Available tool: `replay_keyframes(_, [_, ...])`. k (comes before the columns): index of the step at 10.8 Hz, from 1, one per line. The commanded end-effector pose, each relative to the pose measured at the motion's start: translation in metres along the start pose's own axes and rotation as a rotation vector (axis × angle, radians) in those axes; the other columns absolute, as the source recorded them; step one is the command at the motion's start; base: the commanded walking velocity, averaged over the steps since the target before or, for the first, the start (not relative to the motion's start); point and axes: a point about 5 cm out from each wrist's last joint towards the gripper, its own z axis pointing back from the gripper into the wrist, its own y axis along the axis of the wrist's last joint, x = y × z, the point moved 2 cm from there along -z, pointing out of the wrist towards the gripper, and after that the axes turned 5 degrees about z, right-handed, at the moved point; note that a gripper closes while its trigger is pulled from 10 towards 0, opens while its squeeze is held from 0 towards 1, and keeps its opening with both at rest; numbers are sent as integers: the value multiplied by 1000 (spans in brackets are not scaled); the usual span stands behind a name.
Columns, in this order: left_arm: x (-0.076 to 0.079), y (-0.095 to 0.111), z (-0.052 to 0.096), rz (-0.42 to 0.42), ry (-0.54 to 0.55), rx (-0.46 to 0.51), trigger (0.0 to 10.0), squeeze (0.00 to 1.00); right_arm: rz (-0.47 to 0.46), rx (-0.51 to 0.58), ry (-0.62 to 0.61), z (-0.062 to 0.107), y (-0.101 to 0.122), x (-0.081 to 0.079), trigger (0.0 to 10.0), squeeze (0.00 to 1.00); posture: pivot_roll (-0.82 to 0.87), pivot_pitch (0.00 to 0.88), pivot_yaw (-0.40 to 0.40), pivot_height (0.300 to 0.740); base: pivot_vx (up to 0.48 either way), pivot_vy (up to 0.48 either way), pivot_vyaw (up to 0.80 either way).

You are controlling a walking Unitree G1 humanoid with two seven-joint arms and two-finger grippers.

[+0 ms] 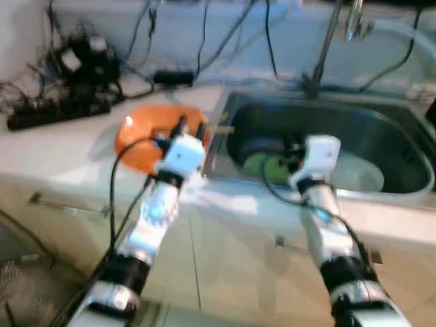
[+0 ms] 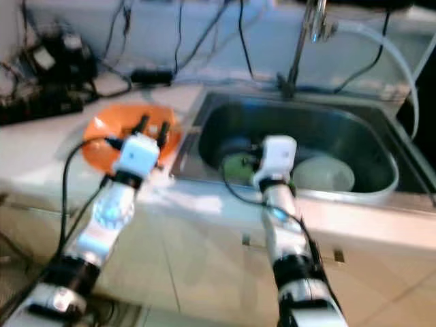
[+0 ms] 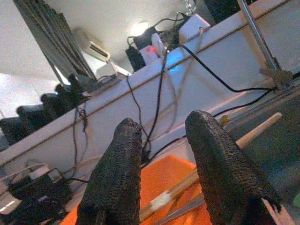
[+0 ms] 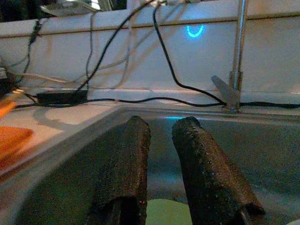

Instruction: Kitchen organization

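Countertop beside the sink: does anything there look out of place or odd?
Yes. Black cables and a power strip sprawl over the countertop close to the sink. A wooden stick lies across the orange plate, its end poking over the sink's edge.

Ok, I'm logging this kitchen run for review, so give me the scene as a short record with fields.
setting: kitchen counter with a steel sink
left gripper: open, over the orange plate beside the sink
on the plate: wooden chopsticks, tips reaching toward the sink
right gripper: fingers slightly apart, holding nothing, above the sink basin
in the sink: green item, white plate
behind: faucet, cables and power strip
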Motion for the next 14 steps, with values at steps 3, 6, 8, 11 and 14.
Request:
replay_keyframes(3, [-9, 4, -2, -1, 16, 22, 10000, 0, -8, 8, 21, -3, 2, -8, 10000, 0, 175, 2, 31, 740, 0, 0, 0])
replay_keyframes(6, [-2, 7, 0, -43, -103, 18, 10000, 0, -9, 1, 27, -2, 1, -9, 10000, 0, 177, 0, 32, 740, 0, 0, 0])
replay_keyframes(8, [1, 0, 5, -100, -213, -32, 10000, 0, -9, -4, 32, -2, 0, -10, 10000, 0, 179, 0, 32, 740, 0, 0, 0])
replay_keyframes(11, [-5, -5, 7, -133, -203, -59, 10000, 0, -11, -11, 38, -2, -1, -12, 10000, 0, 178, 0, 32, 740, 0, 0, 0])
replay_keyframes(14, [-15, -8, 4, -162, -119, -90, 10000, 0, 11, -14, 49, -2, -2, -13, 10000, 0, 180, 0, 29, 740, 0, 0, 0])
